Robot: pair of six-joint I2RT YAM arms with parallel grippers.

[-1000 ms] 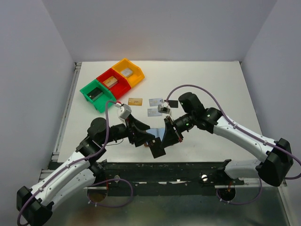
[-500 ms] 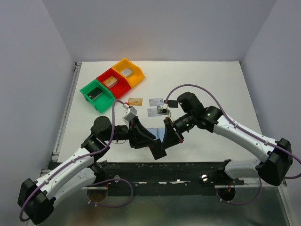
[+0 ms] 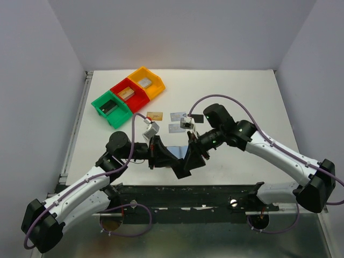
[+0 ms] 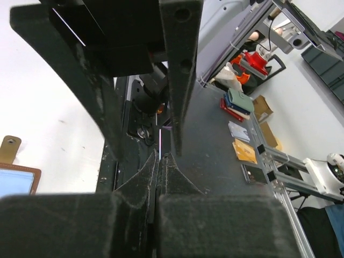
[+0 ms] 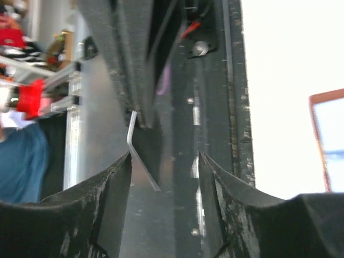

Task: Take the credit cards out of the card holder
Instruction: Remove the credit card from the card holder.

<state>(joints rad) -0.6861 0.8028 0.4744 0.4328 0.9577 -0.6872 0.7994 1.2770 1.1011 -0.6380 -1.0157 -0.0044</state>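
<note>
The card holder (image 3: 177, 151) lies open on the table, light-blue inside showing; its brown edge and snap tab (image 4: 9, 146) appear in the left wrist view, and one corner (image 5: 329, 145) in the right wrist view. My left gripper (image 3: 173, 161) (image 4: 161, 156) is shut on a black credit card (image 3: 183, 169), seen edge-on (image 5: 132, 141) near the table's front edge. My right gripper (image 3: 193, 155) (image 5: 164, 157) stands open around that card's free end without gripping it. A gold-tan card (image 3: 155, 115), two silvery cards (image 3: 178, 116) (image 3: 174, 128) and a black card (image 3: 196, 117) lie flat further back.
Green (image 3: 110, 108), red (image 3: 129, 95) and yellow (image 3: 146, 81) bins with cards stand in a row at the back left. The table's front rail (image 3: 188, 189) runs right under both grippers. White walls close off the back and both sides.
The left gripper moved toward the front and shut on the black card. The right gripper, which held that card, has opened.
</note>
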